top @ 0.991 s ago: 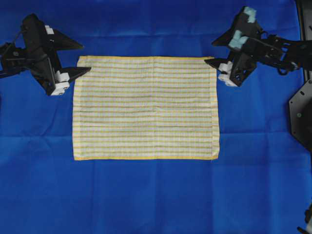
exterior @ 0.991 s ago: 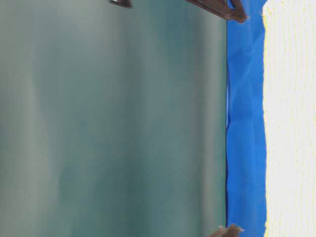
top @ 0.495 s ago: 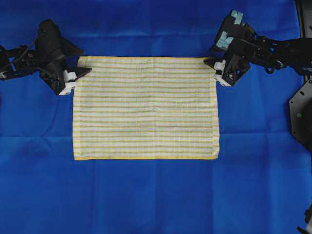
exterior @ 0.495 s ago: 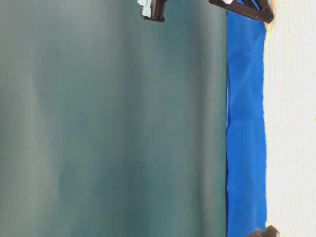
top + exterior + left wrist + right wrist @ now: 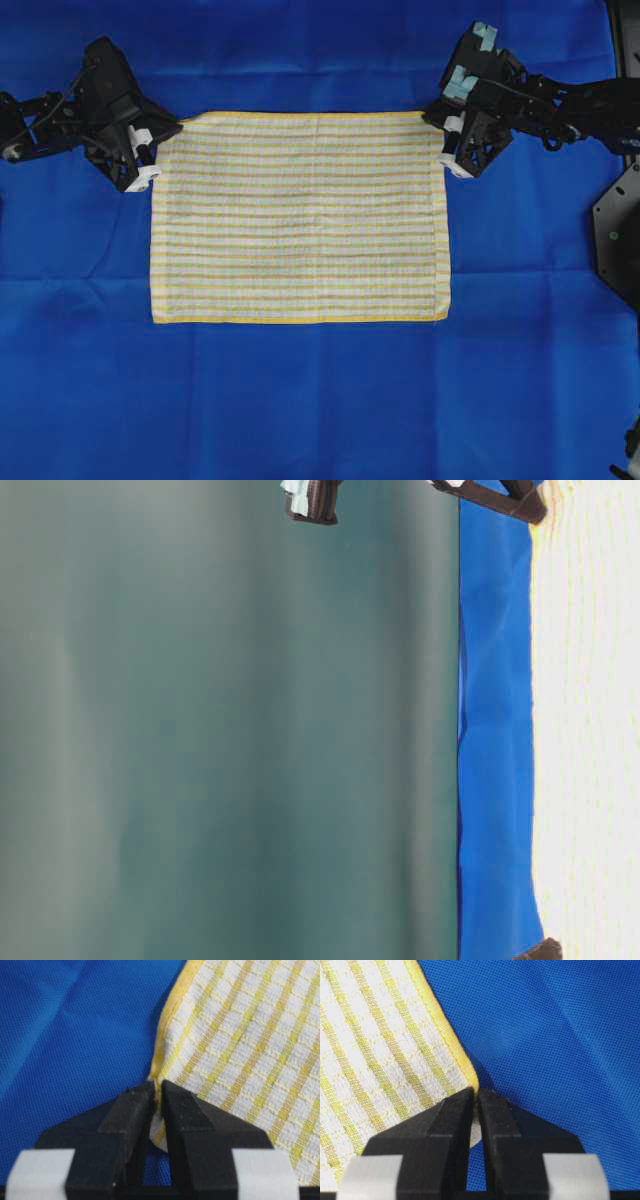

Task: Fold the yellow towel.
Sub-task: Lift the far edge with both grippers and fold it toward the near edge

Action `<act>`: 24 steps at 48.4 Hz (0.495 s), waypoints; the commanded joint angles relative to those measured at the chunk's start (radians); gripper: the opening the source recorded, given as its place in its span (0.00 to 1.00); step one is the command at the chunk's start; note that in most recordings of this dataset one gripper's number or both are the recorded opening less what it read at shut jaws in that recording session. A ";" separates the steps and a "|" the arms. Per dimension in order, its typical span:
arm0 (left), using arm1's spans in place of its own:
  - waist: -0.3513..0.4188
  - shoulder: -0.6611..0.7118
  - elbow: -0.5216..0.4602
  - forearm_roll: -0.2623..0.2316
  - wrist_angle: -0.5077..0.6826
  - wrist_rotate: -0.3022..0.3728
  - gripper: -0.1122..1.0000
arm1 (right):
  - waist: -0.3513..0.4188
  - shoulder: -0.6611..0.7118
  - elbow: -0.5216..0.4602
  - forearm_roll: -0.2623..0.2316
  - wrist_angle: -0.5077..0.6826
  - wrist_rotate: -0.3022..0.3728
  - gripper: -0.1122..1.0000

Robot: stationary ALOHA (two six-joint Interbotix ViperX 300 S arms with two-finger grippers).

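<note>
The yellow towel, white with fine yellow stripes and a yellow hem, lies spread flat on the blue cloth. My left gripper is shut on the towel's far left corner; in the left wrist view the hem is pinched between the black fingertips. My right gripper is shut on the far right corner, where the yellow hem disappears between its fingertips. Both far corners are drawn slightly up and inward. The near edge rests flat.
The large blue cloth covers the whole table around the towel. A black mount stands at the right edge. In the table-level view a green wall fills most of the frame, with the blue cloth and towel beside it.
Both grippers moved in onto the towel's far corners and closed on them. The far corners have pulled inward a little and the far edge has lifted slightly.
</note>
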 commanded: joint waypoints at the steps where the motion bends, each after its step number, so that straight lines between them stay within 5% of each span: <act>1: 0.008 -0.017 -0.005 -0.002 0.003 0.003 0.14 | 0.000 -0.021 -0.006 0.003 -0.003 0.002 0.13; 24: 0.031 -0.201 -0.029 0.002 0.144 0.054 0.15 | 0.000 -0.143 0.000 0.003 0.051 0.002 0.13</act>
